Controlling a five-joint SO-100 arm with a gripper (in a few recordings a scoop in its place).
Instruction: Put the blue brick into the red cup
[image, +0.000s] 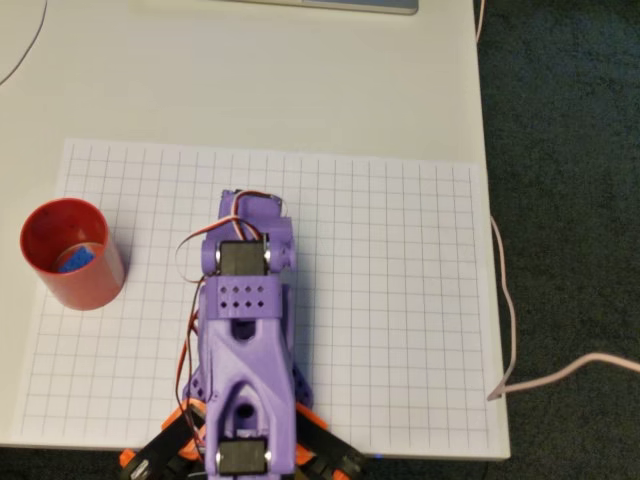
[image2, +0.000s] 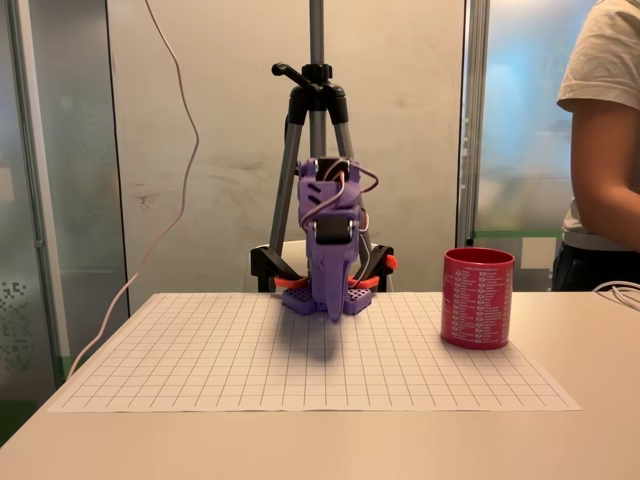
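Blue brick (image: 75, 260) lying inside the red cup (image: 85, 285), which stands on the gridded sheet (image: 400, 300) covering the bench (image: 300, 90). Hand (image2: 333, 310) pointing down near the arm's base, fingers apparently together, holding nothing.

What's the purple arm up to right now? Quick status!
End effector folded down near its base, carrying nothing seen. Blue brick inside red cup. Nothing in the way on grid sheet.

purple arm (image2: 330, 235) folded back over its base, tool (image2: 331, 312) pointing down, empty
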